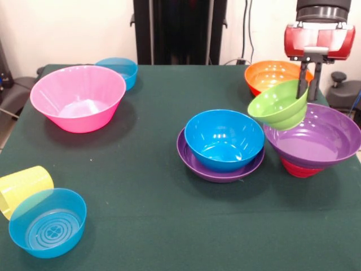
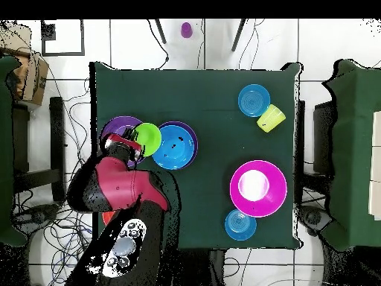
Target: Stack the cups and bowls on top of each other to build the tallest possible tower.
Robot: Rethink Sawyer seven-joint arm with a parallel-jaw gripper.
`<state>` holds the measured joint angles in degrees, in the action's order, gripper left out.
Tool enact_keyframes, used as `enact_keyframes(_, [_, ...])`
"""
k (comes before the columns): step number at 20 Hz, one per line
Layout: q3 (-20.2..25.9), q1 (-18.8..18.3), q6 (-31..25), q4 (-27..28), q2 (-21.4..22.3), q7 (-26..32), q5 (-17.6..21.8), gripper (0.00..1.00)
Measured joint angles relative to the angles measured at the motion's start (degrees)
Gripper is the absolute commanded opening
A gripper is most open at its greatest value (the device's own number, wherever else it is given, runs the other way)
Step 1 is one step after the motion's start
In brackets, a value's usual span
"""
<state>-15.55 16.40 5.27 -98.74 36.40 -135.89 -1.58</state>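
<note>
My gripper is shut on the rim of the green bowl and holds it tilted in the air over the left rim of a wide purple bowl. That purple bowl sits on a red bowl. The overhead view shows the gripper and the green bowl too. A blue bowl sits in the second wide purple bowl. An orange bowl stands behind. The ribbed yellow cup lies on its side against a translucent blue bowl. The yellow-orange cups are out of view.
A large pink bowl stands at the left, with another translucent blue bowl behind it. A purple cup lies on the floor beyond the table. My arm reaches over the table edge.
</note>
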Motion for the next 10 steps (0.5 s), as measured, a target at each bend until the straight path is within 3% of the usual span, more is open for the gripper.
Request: enact_keyframes(10, [-1.0,1.9,0.2,0.0,0.3,0.0,-2.9,0.0])
